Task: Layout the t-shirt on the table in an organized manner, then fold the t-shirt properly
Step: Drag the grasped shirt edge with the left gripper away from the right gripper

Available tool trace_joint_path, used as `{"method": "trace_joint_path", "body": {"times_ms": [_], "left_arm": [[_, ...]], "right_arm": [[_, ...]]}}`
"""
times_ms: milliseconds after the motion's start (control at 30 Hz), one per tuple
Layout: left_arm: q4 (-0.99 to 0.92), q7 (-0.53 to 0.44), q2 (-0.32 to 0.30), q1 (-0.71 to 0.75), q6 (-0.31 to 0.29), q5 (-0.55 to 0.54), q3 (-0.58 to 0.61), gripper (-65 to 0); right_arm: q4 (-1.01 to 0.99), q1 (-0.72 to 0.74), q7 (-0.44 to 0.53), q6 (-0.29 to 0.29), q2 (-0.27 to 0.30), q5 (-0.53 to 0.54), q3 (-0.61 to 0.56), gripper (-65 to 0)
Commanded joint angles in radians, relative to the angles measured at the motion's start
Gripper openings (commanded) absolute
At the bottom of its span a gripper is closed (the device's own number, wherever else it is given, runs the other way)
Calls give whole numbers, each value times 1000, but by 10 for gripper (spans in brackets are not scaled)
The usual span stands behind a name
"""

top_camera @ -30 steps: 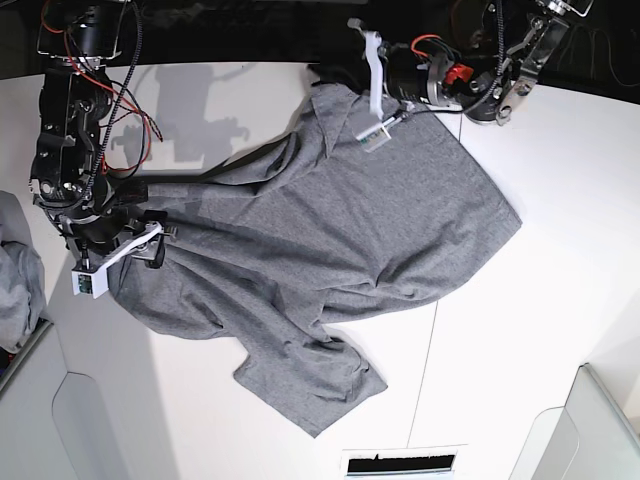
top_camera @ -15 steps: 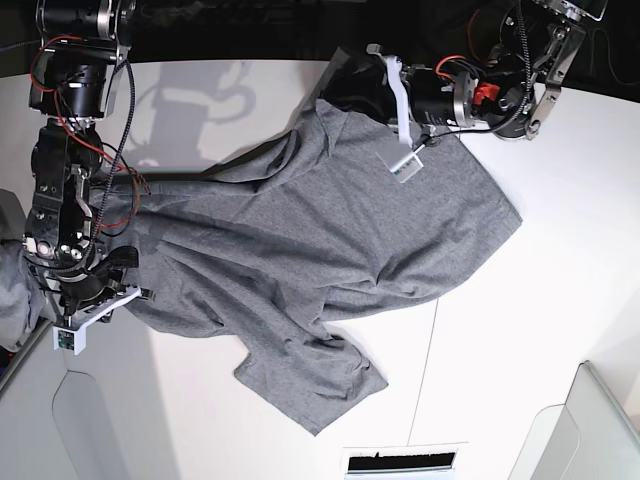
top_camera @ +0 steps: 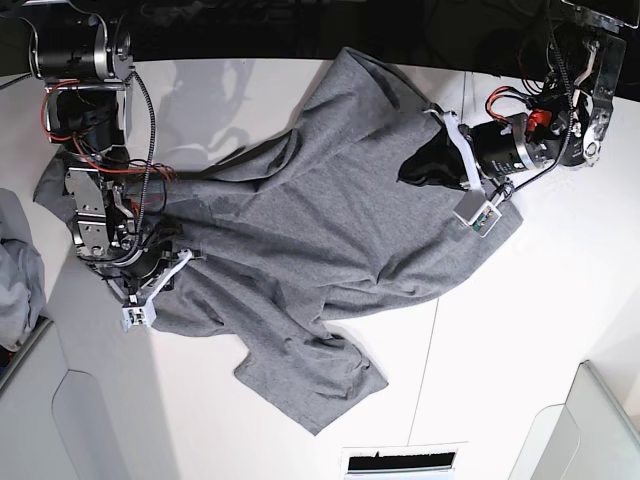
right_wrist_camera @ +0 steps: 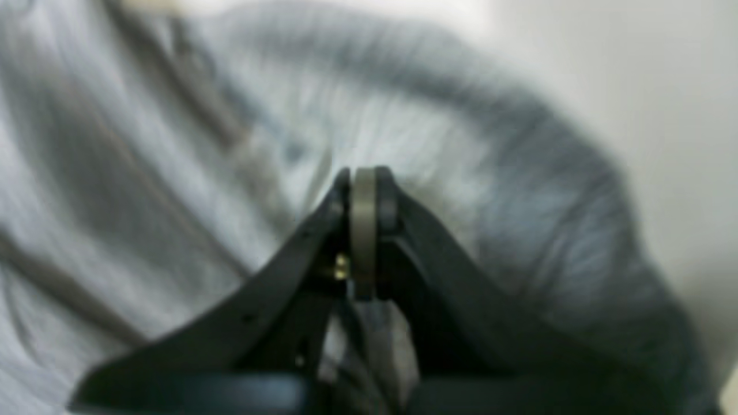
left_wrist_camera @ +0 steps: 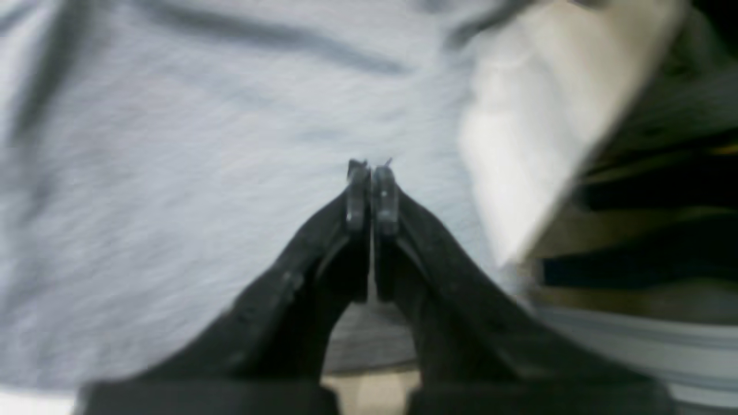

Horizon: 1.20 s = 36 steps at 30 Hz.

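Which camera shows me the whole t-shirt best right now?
The base view: it shows the whole t-shirt rumpled across the table, with one sleeve spread at the front. Both wrist views show mostly blurred grey cloth behind shut fingers, with only part of the outline.

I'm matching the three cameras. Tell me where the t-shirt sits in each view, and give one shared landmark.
Base: the t-shirt spreads crumpled across the middle of the table, between both arms.
Left wrist: grey cloth fills the left and centre, behind the shut left gripper.
Right wrist: cloth fills all but the right edge, behind the shut right gripper.
Shared landmark: the shirt's heather-grey fabric itself.
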Motion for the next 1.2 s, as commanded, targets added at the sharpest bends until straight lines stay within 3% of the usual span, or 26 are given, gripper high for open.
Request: {"method": "trace_joint_path", "body": {"times_ms": [0,367,567,667,800,867,967,1167], "left_arm": [[-27,-28,-8,-22,-9,4,-4,-632],[-599,-79,-14,-248,8,156,-4,-632],[-660,-77,-44,-375,8,183,-4,-632],[-660,-53,-60,-431,12,185,-4,-632],[-623,45,-105,-456,-9,34,-4,-624],[-559,122,-136,-435,-9,-124,-4,-580],[-406,186,-190,-363,-9,-261,-4,-510],[-115,193,-246,-168,-9,-277,-4,-338]], "right_arm": [[3,30,2,3,18,-5,-8,-650],[-3,-6,-30,0,161,53,-18,-650],[1,-68,-40,-2,194,62,-9,-650],[23,-82,-40,-1,193,124,15,-650],[81,-87,-42,26,186,216,59,-650],[108,-86,-45,54,177,235,74,-650],[119,-86,-48,56,168,236,76,-650],[117,-87,-55,56,166,236,76,-650]]}}
